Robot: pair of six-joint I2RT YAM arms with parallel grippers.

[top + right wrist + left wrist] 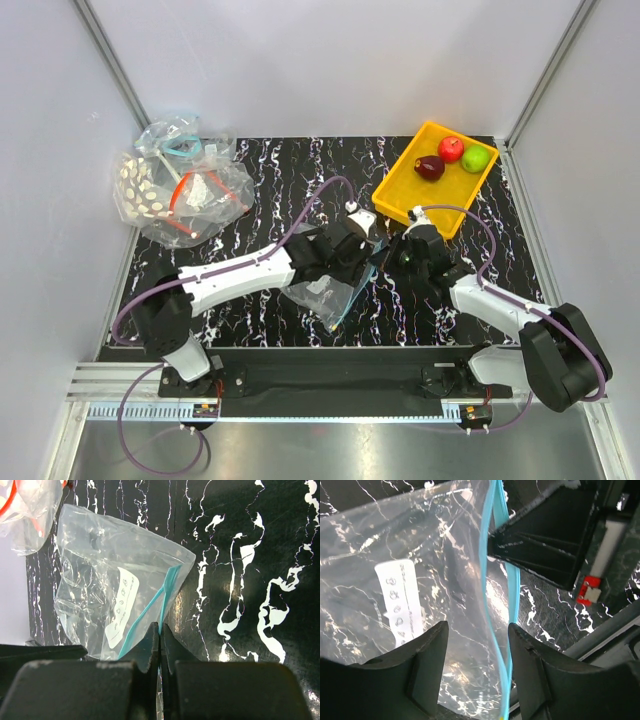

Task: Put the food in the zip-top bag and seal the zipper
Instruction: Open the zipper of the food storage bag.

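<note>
Bag is lying on the table about midway along the near edge, mouth turned toward the right edge; thin clear crinkly film, loads of glare, a white printed label on it, and the teal zipper wandering across the mouth in a wavy line, so I'd say it isn't pressed shut; right gripper has its jaws squeezed together on the mouth edge right at the zipper, my guess is to pin one lip so the opening can't slide around; left gripper hangs over the same mouth with jaws apart, one black finger either side of the teal strip, gripping nothing; looks like it's lining up to take the other lip and pull things open, which makes sense since film this floppy won't gape by itself; no food in yet; red fruit, green fruit and maroon fruit sit bunched in the yellow tray at the far right corner, small, round and glossy, so probably rollers; the tray's raised rim keeps them put; spare bags with red-orange strips are heaped at the far left corner, well apart from all this.
</note>
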